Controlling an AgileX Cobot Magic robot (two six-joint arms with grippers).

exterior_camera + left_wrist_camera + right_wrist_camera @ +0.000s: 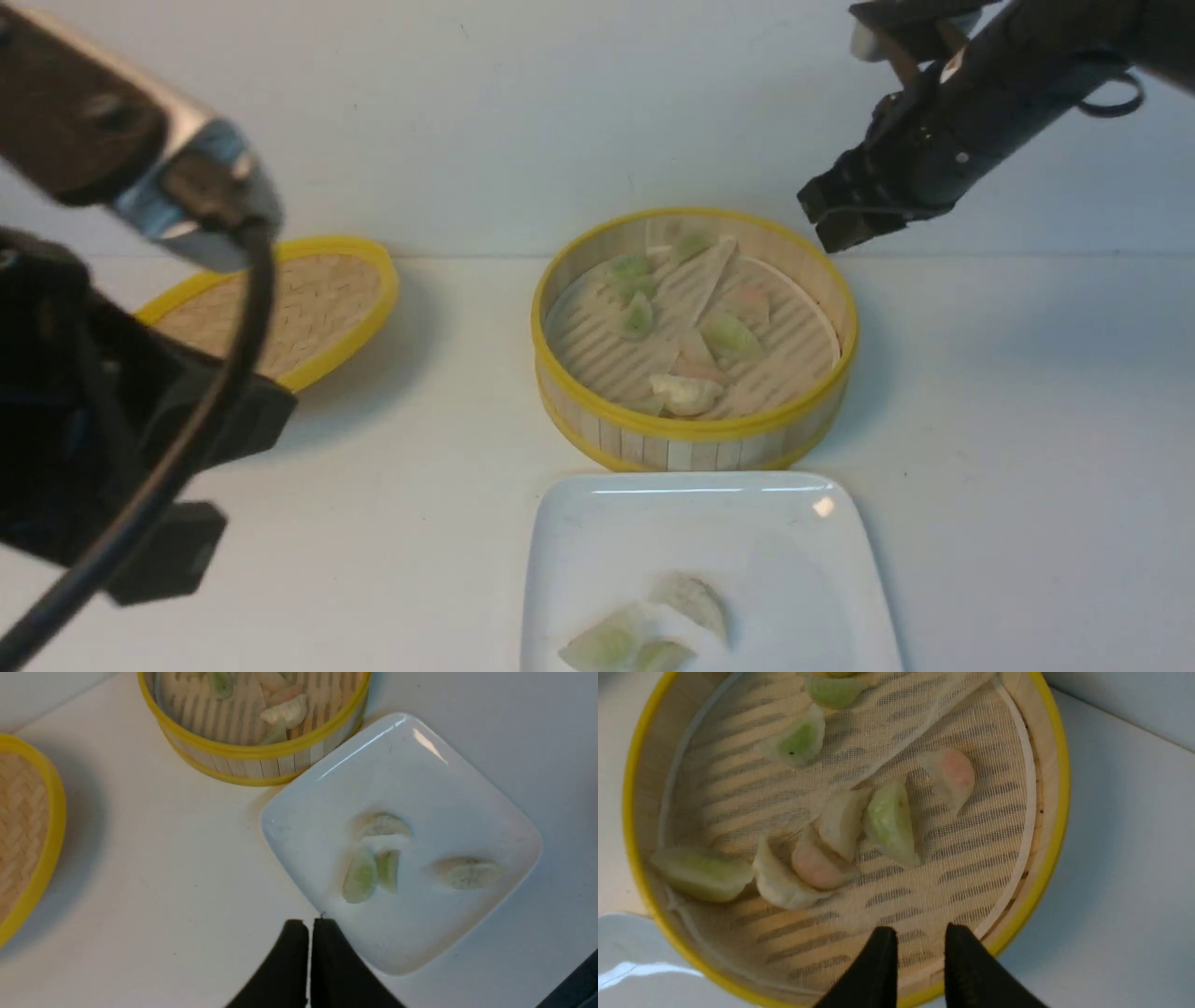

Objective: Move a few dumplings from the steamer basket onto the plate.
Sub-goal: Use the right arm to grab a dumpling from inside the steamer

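The left gripper (308, 926) hangs high over the table just off the near edge of the plate (420, 765), its two black fingers pressed together with nothing between them. The right gripper (915, 940) is poised over the right-hand rim of the steamer basket (691, 431), its fingers parted by a narrow gap and empty.

Nearest the robot, the white square plate holds four dumplings: a whitish one (383, 826), two pale green ones (359, 877) touching side by side, and another whitish one (467, 872) apart from them. Just beyond the plate stands the basket, nearly touching it. Inside it, on a mesh liner (971, 858), about eight dumplings remain. A green one (889, 821), a white one (843, 821) and a pink one (819, 863) crowd together at the middle, and a pink one (952, 772) lies alone nearer the right gripper. The woven lid (308, 308) lies to the left, well apart.

With several dumplings delivered and the left gripper idle, the step in hand looks like a fresh pick by the right arm. That calls for wider fingers, a descent inside the wall, and a light pinch across one dumpling. The lone pink one seems the easiest, since the clustered ones could drag each other.

In the front view the lower frame edge cuts off the plate, so only three of its dumplings show. The blurred left arm covers part of the lid and hides its own fingers. The basket's near wall masks the dumplings closest to it.
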